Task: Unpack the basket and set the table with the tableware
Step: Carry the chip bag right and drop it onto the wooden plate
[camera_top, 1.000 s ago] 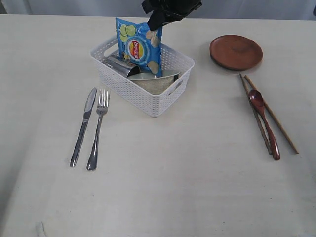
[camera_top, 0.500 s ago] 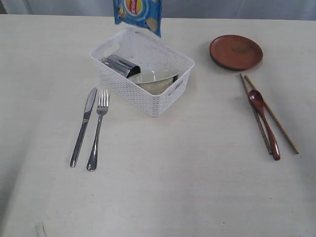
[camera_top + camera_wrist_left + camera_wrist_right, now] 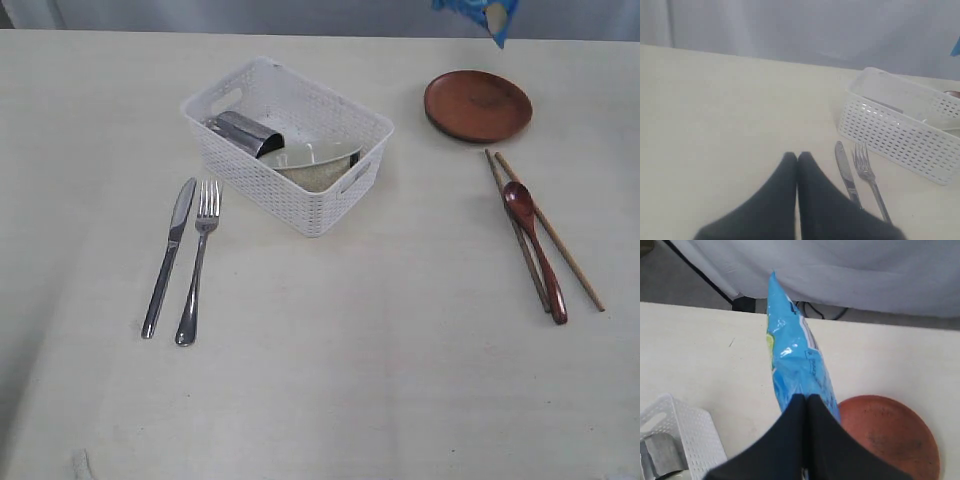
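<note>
White rectangular perforated plastic basket (image 3: 270, 190) is sitting on the far-centre part of the pale cream table (image 3: 350, 350). It is carrying a shiny steel cup (image 3: 243, 133) lying on its side and a pale round bowl (image 3: 312, 158) tilting against it. Just near-left of the basket, a steel knife (image 3: 168, 258) and a steel fork (image 3: 198, 262) are lying side by side. Over on the far right a brown round plate (image 3: 478, 105) is resting flat. Nearer than the plate, a reddish-brown wooden spoon (image 3: 535, 250) is lying between 2 wooden chopsticks (image 3: 565, 255).

The right gripper (image 3: 806, 400) is pinching a blue chips bag (image 3: 795, 360), jaws clamped tight on it. The bag is dangling clear of the table, up at the far edge beside the plate. The left gripper (image 3: 797, 156) is hovering near the knife, its jaws pressed together and holding nothing.
</note>
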Robot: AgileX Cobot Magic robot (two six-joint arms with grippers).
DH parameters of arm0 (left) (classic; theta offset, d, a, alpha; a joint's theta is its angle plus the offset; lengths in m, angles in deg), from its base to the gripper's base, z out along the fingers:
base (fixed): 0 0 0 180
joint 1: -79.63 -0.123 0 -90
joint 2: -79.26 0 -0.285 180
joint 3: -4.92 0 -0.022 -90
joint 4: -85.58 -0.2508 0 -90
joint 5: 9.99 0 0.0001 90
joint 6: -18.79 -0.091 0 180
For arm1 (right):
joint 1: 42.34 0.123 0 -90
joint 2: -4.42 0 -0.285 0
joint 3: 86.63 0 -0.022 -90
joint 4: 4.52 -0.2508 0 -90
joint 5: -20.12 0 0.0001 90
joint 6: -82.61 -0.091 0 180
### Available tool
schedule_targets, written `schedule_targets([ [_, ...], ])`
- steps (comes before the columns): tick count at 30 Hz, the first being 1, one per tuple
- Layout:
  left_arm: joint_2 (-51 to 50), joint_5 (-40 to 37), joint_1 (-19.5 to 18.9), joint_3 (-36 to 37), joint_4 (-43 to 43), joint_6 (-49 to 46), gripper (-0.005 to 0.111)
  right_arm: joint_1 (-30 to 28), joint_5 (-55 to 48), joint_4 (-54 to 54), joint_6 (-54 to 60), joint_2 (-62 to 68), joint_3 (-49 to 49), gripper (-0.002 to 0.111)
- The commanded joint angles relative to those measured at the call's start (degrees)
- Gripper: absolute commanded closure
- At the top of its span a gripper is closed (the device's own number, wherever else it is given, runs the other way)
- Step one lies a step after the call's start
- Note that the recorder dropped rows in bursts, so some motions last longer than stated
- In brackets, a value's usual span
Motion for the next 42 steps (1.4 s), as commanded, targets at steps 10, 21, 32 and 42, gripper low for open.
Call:
schedule_targets([
  [10,0.21,0.63,-0.06,0.16,0.17,-0.03,0.107,-10.67,-6.38,-22.35,4.88,16.29,5.83,0.109],
  [21,0.21,0.63,-0.06,0.16,0.17,-0.03,0.107,-11.36,-7.04,-23.56,6.06,20.43,5.83,0.109],
  [32,0.21,0.63,-0.06,0.16,0.17,-0.03,0.107,-14.24,-9.40,-16.80,4.30,17.55,5.83,0.097],
  [42,0.21,0.63,-0.06,0.16,0.17,-0.03,0.107,-10.68,-9.40,-16.80,2.57,16.78,5.83,0.059],
])
